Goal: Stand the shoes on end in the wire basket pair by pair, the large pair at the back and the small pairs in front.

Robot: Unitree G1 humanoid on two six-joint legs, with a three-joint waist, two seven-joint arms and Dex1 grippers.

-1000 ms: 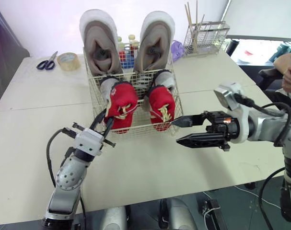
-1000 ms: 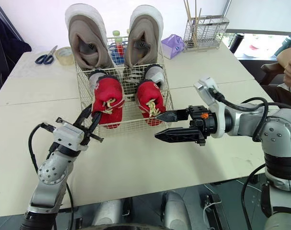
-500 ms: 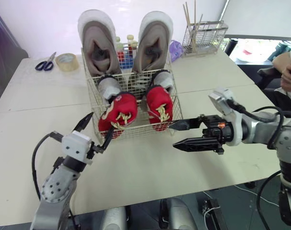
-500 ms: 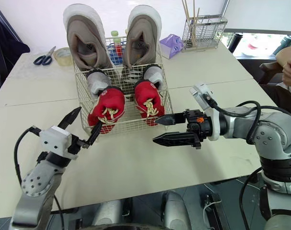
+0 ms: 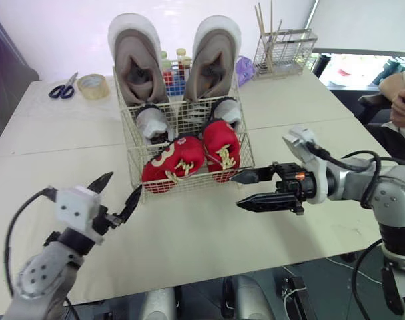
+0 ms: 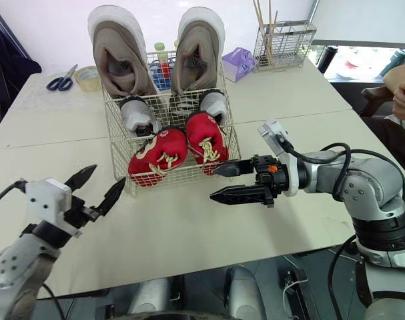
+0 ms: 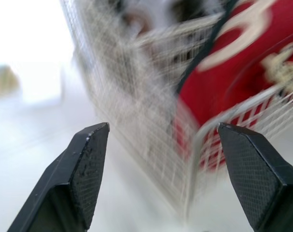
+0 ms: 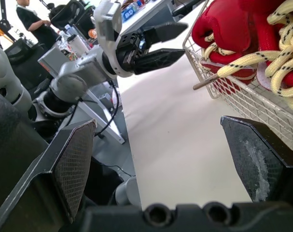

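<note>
Wire basket (image 5: 130,155) mid-worktop. Large pair (image 5: 137,63) stands at its back. In front, right red shoe (image 5: 222,148) is on end and left red shoe (image 5: 170,163) lies tipped. Left gripper (image 5: 120,187) and right gripper (image 5: 237,190) hang at the front corners, fingers wide, empty. Step: seating the red pair. Next, likely: re-grip the tipped shoe and set it upright.

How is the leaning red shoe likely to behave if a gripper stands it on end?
The leaning red shoe looks soft and padded, so it would probably squash under a grip. It lies slanted while the upright red shoe beside it stands, so it seems apt to tip unless propped. Its loose laces could snag the basket wire.
</note>
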